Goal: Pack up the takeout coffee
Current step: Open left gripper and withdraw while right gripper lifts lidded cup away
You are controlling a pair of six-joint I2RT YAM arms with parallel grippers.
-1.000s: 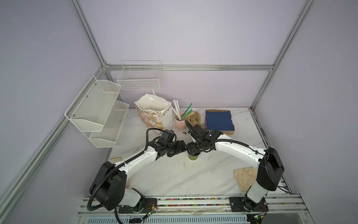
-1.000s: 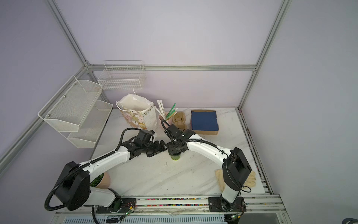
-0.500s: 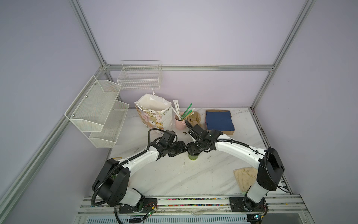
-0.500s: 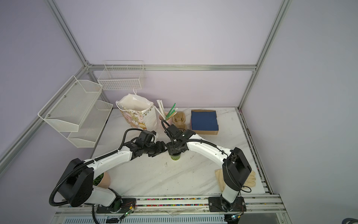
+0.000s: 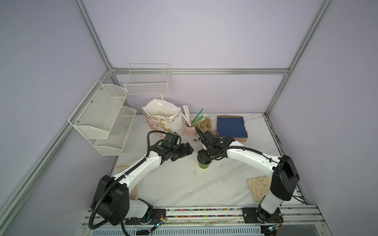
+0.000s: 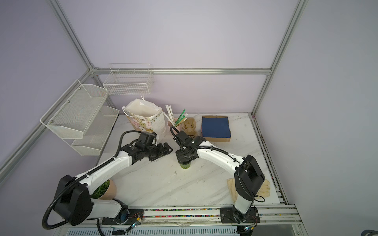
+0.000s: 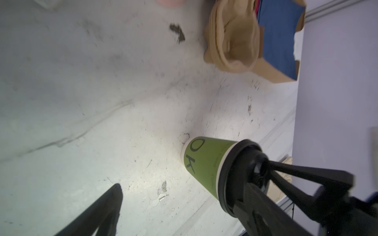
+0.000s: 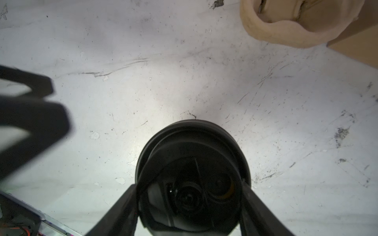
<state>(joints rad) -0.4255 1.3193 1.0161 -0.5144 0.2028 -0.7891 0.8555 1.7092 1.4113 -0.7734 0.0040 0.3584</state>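
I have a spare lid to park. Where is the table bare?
Bare: the front middle, between the green cup, the beige cloth and the front rail. Crowded: the back row, gift bag, pink mug, pulp tray, napkin box.

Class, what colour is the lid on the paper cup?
Black; the lid shows best in the left wrist view.

Bare marble table point(image 5: 184, 183) lies open on the near side of the green cup point(image 5: 204, 166), whose top the right gripper point(image 5: 204, 160) covers. Behind, gift bag point(image 5: 161, 122), pink mug point(image 5: 189, 131), pulp tray point(image 5: 205, 125) and napkin box point(image 5: 231, 126) crowd the back edge; gaps there look tight.
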